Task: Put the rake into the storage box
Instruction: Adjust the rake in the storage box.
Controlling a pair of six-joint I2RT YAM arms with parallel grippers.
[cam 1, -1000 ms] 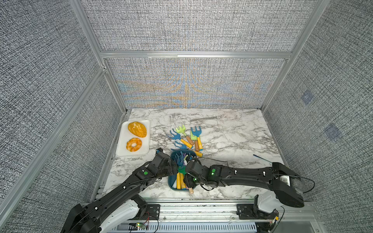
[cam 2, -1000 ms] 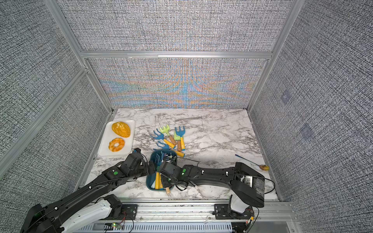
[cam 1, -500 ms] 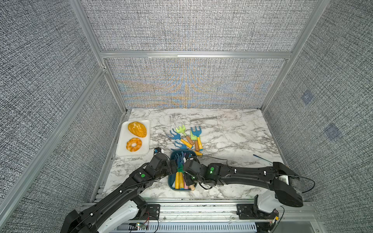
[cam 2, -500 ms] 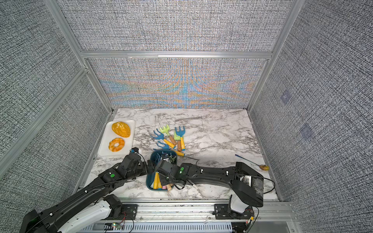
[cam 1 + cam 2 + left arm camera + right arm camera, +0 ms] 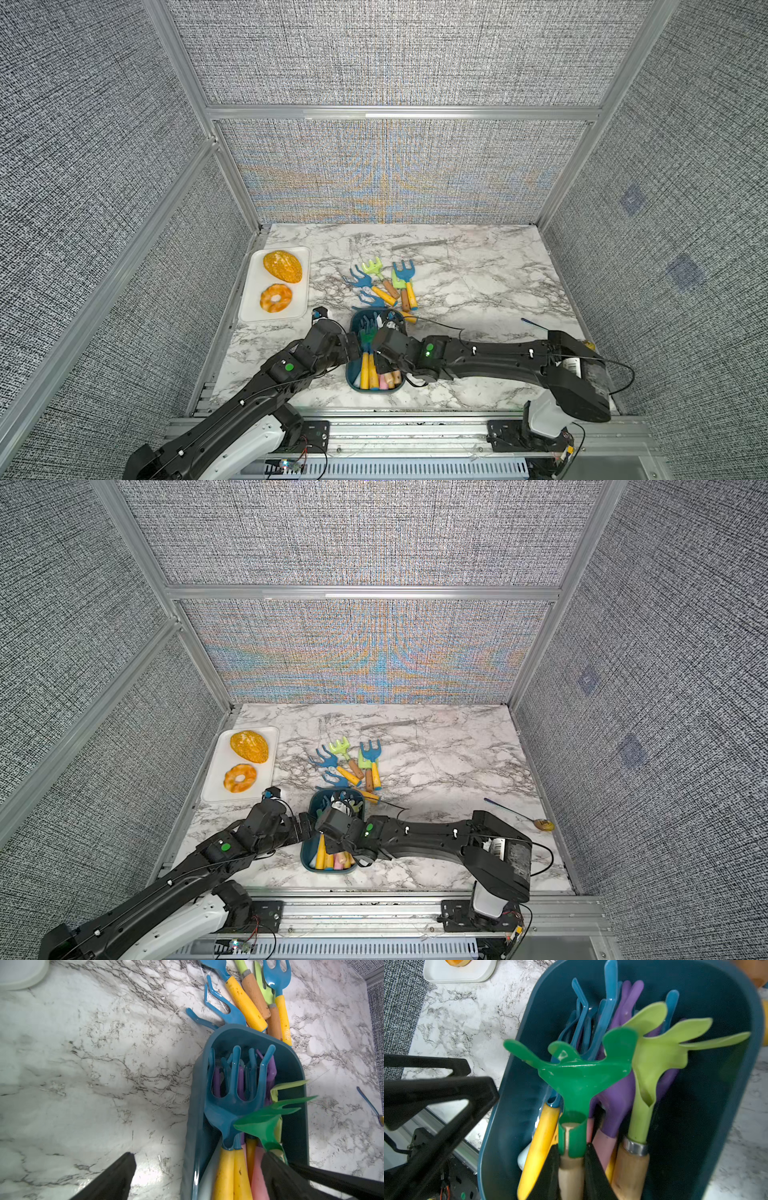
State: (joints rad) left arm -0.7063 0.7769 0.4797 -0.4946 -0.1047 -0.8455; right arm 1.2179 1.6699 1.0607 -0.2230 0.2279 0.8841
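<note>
At the worktop's [image 5: 478, 291] near edge, the green rake [image 5: 579, 1078] is clamped by its wooden handle in the right gripper [image 5: 572, 1153], atop other rakes [image 5: 234, 1093] inside the storage box [image 5: 512, 1084]. The left gripper [image 5: 197, 1156] is held wide open just beside the box's 9 o'clock wall. Loose rakes [image 5: 384, 282] are scattered at 12 o'clock, and a white tray [image 5: 253, 307] is set at 10.

Top views look down from high; wrist views both closely face the dark teal-blue plastic box [image 5: 708, 989].
</note>
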